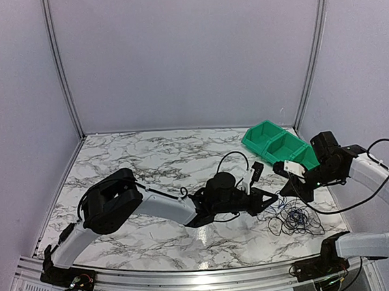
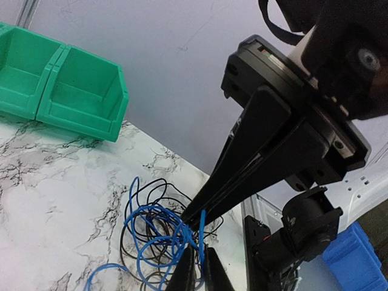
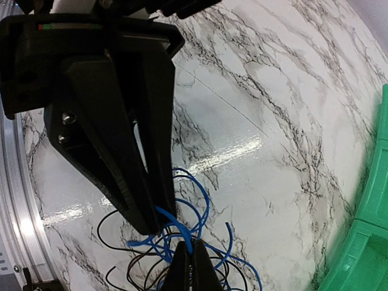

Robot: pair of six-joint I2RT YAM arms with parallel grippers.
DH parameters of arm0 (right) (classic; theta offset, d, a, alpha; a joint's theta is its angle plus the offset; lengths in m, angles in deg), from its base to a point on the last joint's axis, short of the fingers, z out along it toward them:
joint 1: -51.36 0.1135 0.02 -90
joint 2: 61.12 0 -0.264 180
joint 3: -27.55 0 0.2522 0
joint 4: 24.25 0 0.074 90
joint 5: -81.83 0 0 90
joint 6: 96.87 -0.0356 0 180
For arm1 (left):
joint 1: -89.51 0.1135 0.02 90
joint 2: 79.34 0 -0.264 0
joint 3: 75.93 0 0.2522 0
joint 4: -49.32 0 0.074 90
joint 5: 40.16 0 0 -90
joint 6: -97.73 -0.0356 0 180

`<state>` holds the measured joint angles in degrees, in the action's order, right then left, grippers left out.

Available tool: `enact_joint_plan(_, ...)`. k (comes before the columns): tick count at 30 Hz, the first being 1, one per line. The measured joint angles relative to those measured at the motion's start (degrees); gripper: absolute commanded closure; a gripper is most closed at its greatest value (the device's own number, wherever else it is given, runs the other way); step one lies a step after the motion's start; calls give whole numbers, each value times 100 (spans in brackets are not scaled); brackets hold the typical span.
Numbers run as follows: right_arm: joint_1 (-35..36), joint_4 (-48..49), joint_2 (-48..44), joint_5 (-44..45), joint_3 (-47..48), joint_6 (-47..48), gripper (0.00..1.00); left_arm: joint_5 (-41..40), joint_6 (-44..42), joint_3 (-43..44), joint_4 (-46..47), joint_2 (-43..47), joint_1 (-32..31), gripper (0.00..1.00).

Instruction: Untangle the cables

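- The walls (image 1: 190, 54), pale and plain, are enclosing the table on its left, far and right sides.
- The table (image 1: 149, 154), marble-patterned, is carrying everything below except the blue bin.
- The green bin (image 1: 277, 144), with three compartments, is sitting at the far right corner, apart from the tangle.
- The blue bin (image 2: 354, 262) is showing off the table's right edge, cut off by the frame.
- The cables (image 1: 295, 218), black loops with a blue coil, are lying at the near right.
- The left gripper (image 3: 154, 227) is stretching across from the left, its fingers clamping a blue strand.
- The right gripper (image 2: 193, 219) is dipping into the tangle with its fingers pressed together. The crowded tips are hiding whether it is pinching a strand.
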<state>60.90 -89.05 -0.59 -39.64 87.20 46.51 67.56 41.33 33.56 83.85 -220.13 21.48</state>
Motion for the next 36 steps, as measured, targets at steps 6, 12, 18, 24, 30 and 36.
enact_joint_plan(6, 0, -50, -11, -20, 4, 33, 67, -44, 81, 0, 15, -37, -22, 100)
enact_joint_plan(12, 0, -151, -4, -42, 37, 138, 67, -85, 68, -46, 74, -37, -22, 100)
enact_joint_plan(18, 0, -170, 162, -68, 205, 219, 85, -81, 22, -103, 105, -37, -22, 100)
enact_joint_plan(24, 0, -184, 343, -138, 256, 264, 73, -79, -17, -109, 116, -37, -22, 100)
enact_joint_plan(30, 0, -175, 407, -142, 293, 345, 88, -79, -22, -146, 118, -37, -22, 100)
enact_joint_plan(36, 0, -138, 459, -179, 293, 391, 76, -81, -42, -151, 120, -37, -22, 100)
